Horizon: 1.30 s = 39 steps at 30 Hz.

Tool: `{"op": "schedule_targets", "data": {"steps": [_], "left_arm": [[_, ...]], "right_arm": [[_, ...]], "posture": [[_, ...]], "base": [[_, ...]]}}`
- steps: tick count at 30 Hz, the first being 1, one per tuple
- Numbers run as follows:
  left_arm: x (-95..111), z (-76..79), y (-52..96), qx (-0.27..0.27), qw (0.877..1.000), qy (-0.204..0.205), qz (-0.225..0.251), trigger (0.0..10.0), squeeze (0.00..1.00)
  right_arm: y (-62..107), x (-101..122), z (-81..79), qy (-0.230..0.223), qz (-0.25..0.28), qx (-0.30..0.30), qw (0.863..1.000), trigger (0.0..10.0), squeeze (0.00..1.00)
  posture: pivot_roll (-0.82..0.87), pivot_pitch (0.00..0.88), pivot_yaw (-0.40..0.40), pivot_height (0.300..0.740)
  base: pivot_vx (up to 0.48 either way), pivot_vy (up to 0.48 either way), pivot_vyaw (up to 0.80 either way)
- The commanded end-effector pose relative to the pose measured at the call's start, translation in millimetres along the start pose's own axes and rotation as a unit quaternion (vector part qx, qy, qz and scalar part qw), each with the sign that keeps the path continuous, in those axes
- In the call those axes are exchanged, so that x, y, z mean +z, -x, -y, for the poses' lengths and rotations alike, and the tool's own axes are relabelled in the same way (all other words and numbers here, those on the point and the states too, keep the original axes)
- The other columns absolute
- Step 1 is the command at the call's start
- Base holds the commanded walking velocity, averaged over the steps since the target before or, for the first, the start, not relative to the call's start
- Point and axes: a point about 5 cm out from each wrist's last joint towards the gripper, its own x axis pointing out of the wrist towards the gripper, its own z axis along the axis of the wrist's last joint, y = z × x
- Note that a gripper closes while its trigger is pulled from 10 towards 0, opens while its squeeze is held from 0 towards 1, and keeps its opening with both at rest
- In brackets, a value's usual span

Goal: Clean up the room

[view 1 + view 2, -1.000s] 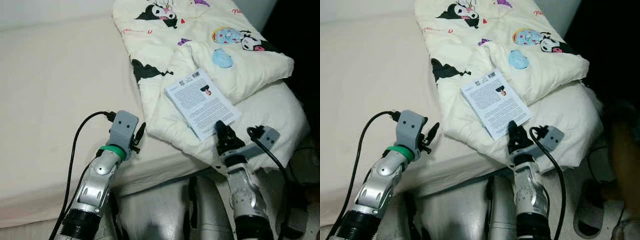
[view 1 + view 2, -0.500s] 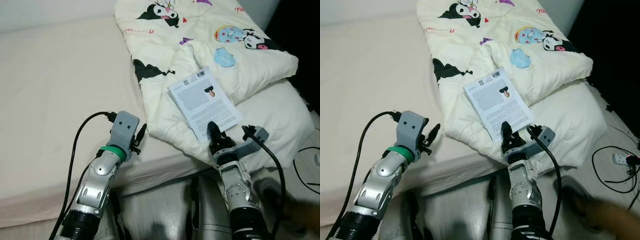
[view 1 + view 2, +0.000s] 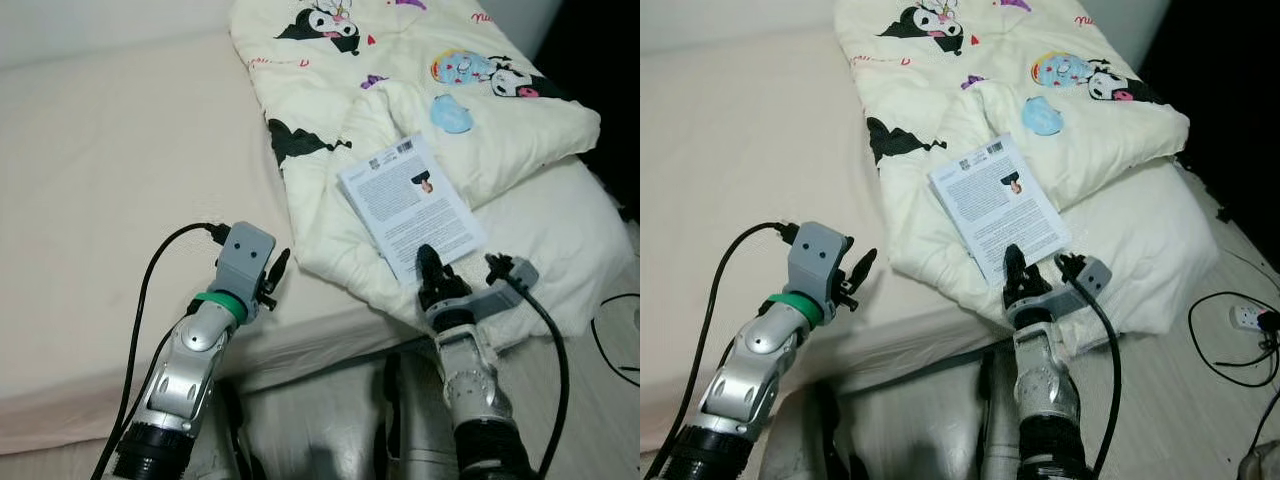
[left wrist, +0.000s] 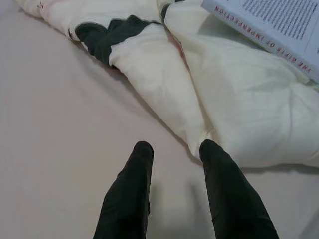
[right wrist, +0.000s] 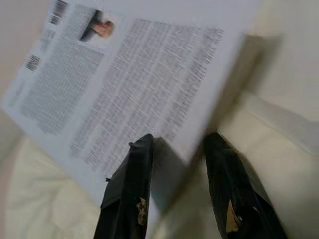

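A pale book [image 3: 410, 205], back cover up with dense print and a small photo, lies on a cream cartoon-print quilt [image 3: 420, 90] on the bed. My right gripper [image 3: 428, 263] is at the book's near corner, open, its fingers [image 5: 130, 189] straddling that corner [image 5: 169, 149] in the right wrist view. My left gripper [image 3: 279, 272] hovers open over the bare sheet just short of the quilt's folded edge [image 4: 164, 94], nothing between its fingers [image 4: 130, 194]. The book's spine [image 4: 269, 45] shows in the left wrist view.
The beige mattress [image 3: 110, 180] spreads wide to the left. A white pillow [image 3: 560, 240] lies under the quilt's right end. On the floor at right run black cables and a power strip [image 3: 1245, 318]. The bed's front edge is right before me.
The camera shifted slightly. My right gripper dropped a little and turned slightly at the book's near edge. The left arm barely moved.
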Motion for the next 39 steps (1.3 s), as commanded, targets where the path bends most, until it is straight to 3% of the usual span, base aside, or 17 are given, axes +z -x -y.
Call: {"op": "schedule_targets", "data": {"steps": [1,8,17,24,26,31,33,36,39], "left_arm": [[-7,1.1,3.2,-0.004,1.000,0.000,-0.015,10.0,0.00],[-6,1.8,1.3,-0.008,1.000,-0.001,-0.014,10.0,0.00],[-3,2.2,0.0,-0.009,1.000,-0.001,-0.010,10.0,0.00],[-2,4.3,1.7,-0.010,1.000,0.000,-0.009,10.0,0.00],[-2,5.1,1.7,-0.012,1.000,0.000,-0.009,10.0,0.00],[-1,4.7,1.4,-0.011,1.000,0.000,-0.008,10.0,0.00],[0,3.5,1.0,-0.010,1.000,-0.001,-0.008,10.0,0.00],[0,3.4,0.4,-0.010,1.000,-0.001,-0.008,10.0,0.00],[2,4.3,-0.6,-0.010,1.000,0.000,-0.006,10.0,0.00]], "right_arm": [[10.1,-9,10.6,0.006,-0.014,-0.030,0.999,10.0,0.00],[12.2,-10,21.0,0.025,-0.011,-0.055,0.998,10.0,0.00],[-8.8,0,9.8,0.017,-0.032,0.023,0.999,10.0,0.00],[-16.8,-8,0.2,-0.023,-0.065,0.053,0.996,10.0,0.00],[-15.8,-20,0.4,-0.064,-0.090,0.041,0.993,10.0,0.00],[-13.9,-29,1.1,-0.099,-0.104,0.027,0.989,10.0,0.00],[-14.8,-32,1.8,-0.155,-0.109,0.017,0.982,10.0,0.00],[-19.6,-27,-5.2,-0.178,-0.108,0.058,0.976,10.0,0.00],[-25.8,-11,-25.3,-0.176,-0.099,0.177,0.963,10.0,0.00]], "posture": [[-0.06,0.171,0.134,0.555],[-0.06,0.162,0.141,0.555],[-0.05,0.151,0.142,0.555],[-0.04,0.148,0.143,0.555],[-0.03,0.148,0.142,0.555],[-0.03,0.150,0.143,0.555],[-0.03,0.151,0.147,0.555],[-0.03,0.150,0.148,0.555],[-0.03,0.149,0.145,0.555]], "base": [[0.000,0.000,0.00],[0.000,0.000,0.00],[0.000,0.000,0.00],[0.000,0.000,0.00],[0.000,0.000,0.00],[0.000,0.000,0.00],[0.000,0.000,0.00],[0.000,0.000,0.00],[0.000,0.000,0.00]]}}
